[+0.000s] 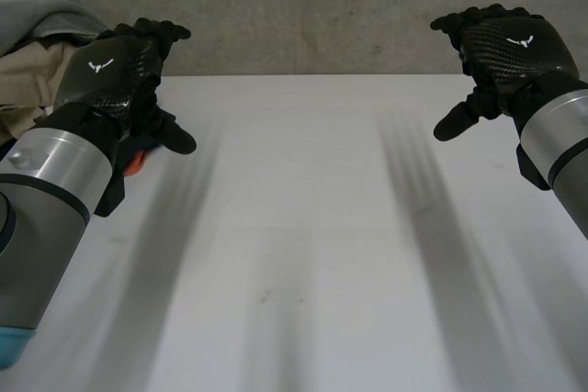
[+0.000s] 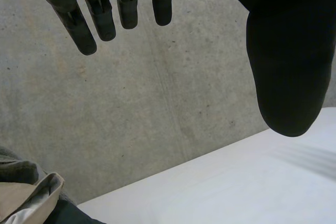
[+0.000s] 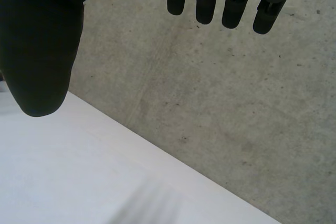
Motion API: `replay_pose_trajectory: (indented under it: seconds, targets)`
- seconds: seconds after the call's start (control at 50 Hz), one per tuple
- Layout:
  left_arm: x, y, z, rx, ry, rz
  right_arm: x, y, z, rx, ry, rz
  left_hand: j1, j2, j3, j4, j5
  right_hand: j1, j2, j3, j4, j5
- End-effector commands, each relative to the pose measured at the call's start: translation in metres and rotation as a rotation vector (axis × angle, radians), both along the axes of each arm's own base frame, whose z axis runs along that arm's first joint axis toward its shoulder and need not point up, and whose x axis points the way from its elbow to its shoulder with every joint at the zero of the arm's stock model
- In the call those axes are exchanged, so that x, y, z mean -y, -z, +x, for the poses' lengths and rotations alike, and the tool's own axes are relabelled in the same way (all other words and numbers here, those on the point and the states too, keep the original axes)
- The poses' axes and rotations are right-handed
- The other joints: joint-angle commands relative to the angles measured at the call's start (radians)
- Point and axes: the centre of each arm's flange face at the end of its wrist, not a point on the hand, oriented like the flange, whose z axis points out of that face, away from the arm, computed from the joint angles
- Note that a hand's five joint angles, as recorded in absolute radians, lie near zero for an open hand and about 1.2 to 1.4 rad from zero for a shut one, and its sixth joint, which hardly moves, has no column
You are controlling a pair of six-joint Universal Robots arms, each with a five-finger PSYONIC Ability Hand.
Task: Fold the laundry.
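A pile of laundry (image 1: 37,61), grey and beige cloth, lies at the table's far left corner, partly hidden behind my left arm. In the left wrist view its edge (image 2: 29,198) shows below and beside my fingers. My left hand (image 1: 124,66) hovers above the table just right of the pile, open, holding nothing; its fingers (image 2: 100,17) and thumb (image 2: 286,61) are spread apart. My right hand (image 1: 501,48) is raised over the far right of the table, open and empty, fingers (image 3: 231,1) straight, thumb (image 3: 39,51) held wide.
The white table (image 1: 303,254) stretches across the head view. A grey concrete wall (image 1: 312,6) rises behind its far edge. A small orange thing (image 1: 133,162) peeks out under my left wrist.
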Motion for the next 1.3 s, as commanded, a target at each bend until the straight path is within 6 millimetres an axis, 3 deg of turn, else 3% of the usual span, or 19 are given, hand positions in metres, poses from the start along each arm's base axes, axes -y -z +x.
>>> replay_pose_trajectory:
  seconds: [0.02, 0.06, 0.16, 0.24, 0.32, 0.34, 0.38, 0.4, 0.46, 0.5, 0.56, 0.64, 0.86, 0.94, 1.02, 1.06, 1.14, 1.22, 1.3]
  targets:
    - [0.000, 0.000, 0.000, -0.001, 0.001, -0.003, -0.002, 0.001, 0.003, -0.004, -0.031, 0.004, 0.011, 0.015, 0.011, 0.018, 0.009, 0.053, 0.055, 0.057, 0.057, 0.052]
    - [0.000, -0.001, 0.000, -0.002, 0.001, -0.005, -0.002, 0.001, 0.003, -0.004, -0.032, 0.004, -0.016, -0.011, -0.015, -0.008, -0.018, -0.075, -0.073, -0.071, -0.071, -0.076]
    - [0.005, -0.006, -0.001, 0.001, -0.004, -0.037, -0.002, 0.007, 0.001, -0.010, -0.029, 0.021, -0.045, -0.040, -0.045, -0.038, -0.047, -0.075, -0.073, -0.071, -0.071, -0.076]
    - [0.029, -0.019, 0.008, 0.044, -0.075, -0.147, -0.006, 0.022, 0.001, -0.029, -0.038, 0.063, -0.045, -0.040, -0.045, -0.038, -0.047, -0.075, -0.073, -0.071, -0.071, -0.076]
    - [0.079, -0.012, 0.027, 0.198, -0.203, -0.240, -0.011, 0.036, -0.001, -0.054, -0.044, 0.100, -0.046, -0.041, -0.045, -0.038, -0.048, -0.075, -0.073, -0.071, -0.071, -0.076]
    - [0.103, -0.009, 0.037, 0.273, -0.261, -0.275, -0.012, 0.040, -0.001, -0.058, -0.044, 0.110, -0.046, -0.041, -0.045, -0.038, -0.048, -0.075, -0.073, -0.071, -0.071, -0.076]
    - [0.123, -0.007, 0.045, 0.336, -0.304, -0.301, -0.014, 0.046, -0.002, -0.066, -0.047, 0.128, -0.046, -0.041, -0.045, -0.038, -0.048, -0.075, -0.073, -0.071, -0.071, -0.076]
    - [0.149, -0.001, 0.056, 0.403, -0.351, -0.320, -0.016, 0.052, -0.003, -0.074, -0.047, 0.147, -0.045, -0.040, -0.045, -0.038, -0.047, -0.075, -0.073, -0.071, -0.071, -0.076]
    - [0.182, 0.008, 0.071, 0.489, -0.402, -0.331, -0.019, 0.059, -0.005, -0.083, -0.051, 0.169, -0.042, -0.038, -0.042, -0.035, -0.044, -0.075, -0.073, -0.071, -0.071, -0.076]
    - [0.217, 0.016, 0.088, 0.551, -0.446, -0.344, -0.020, 0.066, -0.007, -0.092, -0.057, 0.192, -0.039, -0.035, -0.039, -0.032, -0.041, -0.075, -0.073, -0.071, -0.071, -0.076]
    - [0.252, 0.029, 0.108, 0.587, -0.462, -0.349, -0.021, 0.073, -0.009, -0.108, -0.076, 0.212, -0.025, -0.020, -0.024, -0.017, -0.027, -0.075, -0.073, -0.071, -0.071, -0.076]
    - [0.277, 0.043, 0.124, 0.605, -0.454, -0.346, -0.023, 0.078, -0.010, -0.118, -0.097, 0.226, -0.010, -0.005, -0.010, -0.003, -0.012, -0.075, -0.073, -0.071, -0.071, -0.076]
    - [0.299, 0.070, 0.133, 0.615, -0.435, -0.339, -0.024, 0.081, -0.010, -0.121, -0.102, 0.233, 0.245, 0.250, 0.246, 0.252, 0.243, -0.075, -0.073, -0.071, -0.071, -0.076]
    - [0.302, 0.076, 0.133, 0.616, -0.424, -0.337, -0.024, 0.080, -0.010, -0.121, -0.102, 0.231, 0.585, 0.590, 0.586, 0.593, 0.583, -0.075, -0.073, -0.071, -0.071, -0.076]
    - [0.302, 0.077, 0.132, 0.614, -0.424, -0.338, -0.024, 0.081, -0.010, -0.126, -0.103, 0.232, 1.145, 1.150, 1.146, 1.153, 1.143, -0.075, -0.073, -0.071, -0.071, -0.076]
    - [0.301, 0.074, 0.130, 0.608, -0.424, -0.352, -0.023, 0.082, -0.010, -0.131, -0.102, 0.233, 1.176, 1.180, 1.176, 1.183, 1.174, -0.075, -0.073, -0.071, -0.071, -0.076]
    - [0.292, 0.051, 0.114, 0.575, -0.420, -0.430, -0.022, 0.082, -0.011, -0.140, -0.098, 0.229, 1.176, 1.180, 1.176, 1.183, 1.174, -0.075, -0.073, -0.071, -0.071, -0.076]
    - [0.263, -0.004, 0.093, 0.465, -0.396, -0.545, -0.021, 0.082, -0.011, -0.141, -0.097, 0.228, 1.176, 1.180, 1.176, 1.183, 1.174, -0.075, -0.073, -0.071, -0.071, -0.076]
    - [0.242, -0.030, 0.082, 0.345, -0.349, -0.561, -0.021, 0.083, -0.011, -0.141, -0.097, 0.230, 1.176, 1.180, 1.176, 1.183, 1.174, -0.075, -0.073, -0.071, -0.071, -0.076]
